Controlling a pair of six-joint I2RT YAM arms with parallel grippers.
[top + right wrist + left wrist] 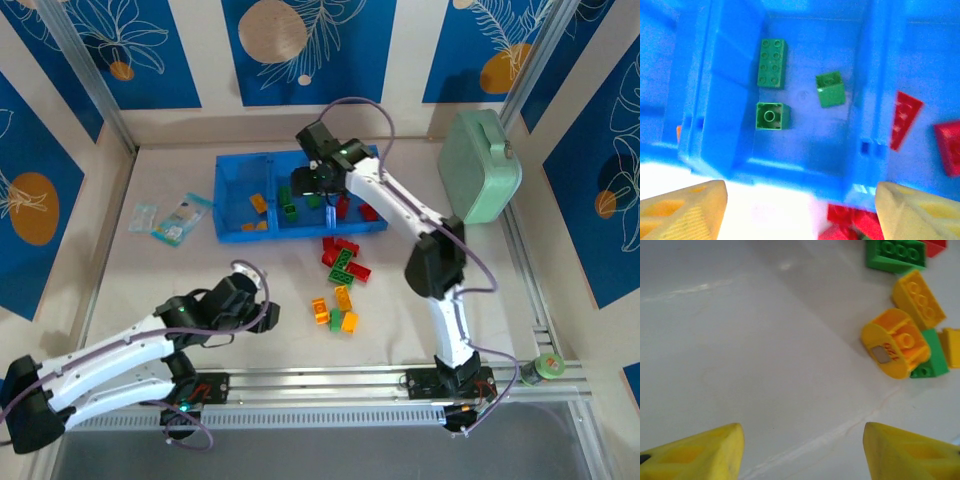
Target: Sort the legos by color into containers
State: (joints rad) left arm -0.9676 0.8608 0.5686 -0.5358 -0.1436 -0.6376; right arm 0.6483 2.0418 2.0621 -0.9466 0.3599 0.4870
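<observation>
While right hand [800,192] gapes over three green legos [771,62], left hand [802,432], open, faces yellow legos [917,297].

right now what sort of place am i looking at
Likely a robot test booth, not a home: a white table edged by a metal rail and walled by printed blue panels.

- In the left wrist view the red brick [936,246] is cut by the top right corner, and a yellow brick [952,346] by the right edge.
- A green brick [935,359] lies half hidden under the round yellow piece [895,347].
- In the right wrist view, red bricks [845,216] at the bottom edge are blurred and cut off.
- An orange speck [678,132] beyond the tray [705,100] wall, perhaps a brick, is too small to tell.
</observation>
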